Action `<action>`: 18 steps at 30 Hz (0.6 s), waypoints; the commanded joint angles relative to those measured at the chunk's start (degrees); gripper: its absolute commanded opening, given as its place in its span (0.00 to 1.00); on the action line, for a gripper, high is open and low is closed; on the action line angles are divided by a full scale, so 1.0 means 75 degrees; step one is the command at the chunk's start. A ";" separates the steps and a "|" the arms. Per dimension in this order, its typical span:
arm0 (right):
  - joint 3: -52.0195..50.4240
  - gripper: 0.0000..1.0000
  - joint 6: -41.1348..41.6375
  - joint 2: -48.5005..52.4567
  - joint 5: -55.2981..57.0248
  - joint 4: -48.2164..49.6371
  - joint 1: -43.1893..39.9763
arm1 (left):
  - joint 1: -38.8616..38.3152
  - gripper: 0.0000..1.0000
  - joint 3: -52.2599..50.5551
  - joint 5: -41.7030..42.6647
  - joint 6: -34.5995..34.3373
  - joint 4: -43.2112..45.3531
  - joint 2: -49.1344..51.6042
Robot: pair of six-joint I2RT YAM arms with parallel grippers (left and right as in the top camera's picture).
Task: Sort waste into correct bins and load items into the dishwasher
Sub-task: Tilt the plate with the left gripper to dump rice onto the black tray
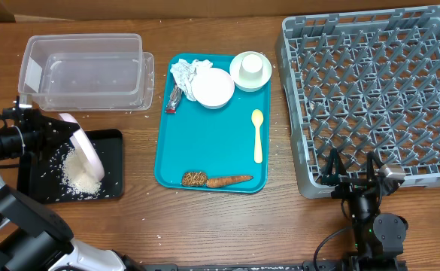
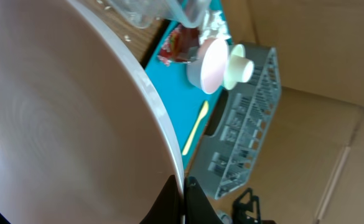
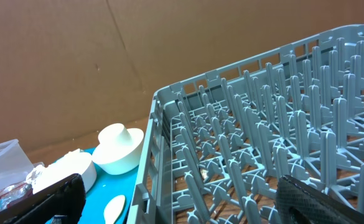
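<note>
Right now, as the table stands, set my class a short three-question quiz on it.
1. True or false: the rack holds dishes.
2. The rice lies mostly on: A teal tray, B black tray, C tub.
3. Fill in: the left gripper holds the tilted pink ____.

Key: 1 false; 2 B; 3 plate.
</note>
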 commanded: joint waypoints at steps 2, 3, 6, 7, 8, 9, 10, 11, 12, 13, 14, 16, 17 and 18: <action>-0.0082 1.00 -0.0047 -0.0090 0.0015 0.0050 0.0052 | 0.0242 0.04 -0.0026 0.0819 0.0428 -0.0111 -0.0213; -0.0082 1.00 -0.0050 -0.0090 0.0015 0.0050 0.0052 | 0.0271 0.04 -0.0026 0.0828 0.0425 -0.0187 -0.0213; -0.0082 1.00 -0.0047 -0.0090 0.0015 0.0050 0.0052 | 0.0329 0.04 -0.0029 0.1212 0.0965 -0.0676 -0.0213; -0.0082 1.00 -0.0050 -0.0090 0.0015 0.0050 0.0052 | 0.0338 0.04 -0.0029 0.1303 0.1192 -0.0699 -0.0213; -0.0082 1.00 -0.0050 -0.0090 0.0015 0.0050 0.0052 | 0.0350 0.04 -0.0029 0.1253 0.1221 -0.0641 -0.0213; -0.0082 1.00 -0.0050 -0.0090 0.0015 0.0050 0.0052 | 0.0361 0.04 -0.0032 0.1224 0.1212 -0.0664 -0.0213; -0.0082 1.00 -0.0047 -0.0090 0.0015 0.0050 0.0052 | 0.0379 0.04 -0.0032 0.1230 0.1207 -0.0801 -0.0213; -0.0082 1.00 -0.0047 -0.0090 0.0015 0.0050 0.0052 | 0.0405 0.04 -0.0032 0.1329 0.1291 -0.0906 -0.0213; -0.0082 1.00 -0.0047 -0.0090 0.0015 0.0050 0.0052 | 0.0425 0.04 -0.0032 0.1402 0.1437 -0.0796 -0.0213; -0.0082 1.00 -0.0047 -0.0090 0.0015 0.0050 0.0052 | 0.0458 0.04 -0.0032 0.1352 0.1402 -0.0507 -0.0213; -0.0082 1.00 -0.0047 -0.0090 0.0015 0.0050 0.0052 | 0.0484 0.04 -0.0032 0.1186 0.1201 -0.0221 -0.0213; -0.0082 1.00 -0.0050 -0.0090 0.0015 0.0050 0.0052 | 0.0554 0.04 -0.0032 0.0935 0.0606 -0.0204 -0.0213; -0.0082 1.00 -0.0047 -0.0090 0.0015 0.0050 0.0052 | 0.0574 0.04 -0.0032 0.1064 0.0810 -0.0388 -0.0213; -0.0082 1.00 -0.0047 -0.0090 0.0015 0.0050 0.0052 | 0.0595 0.04 -0.0032 0.1195 0.1075 -0.0449 -0.0213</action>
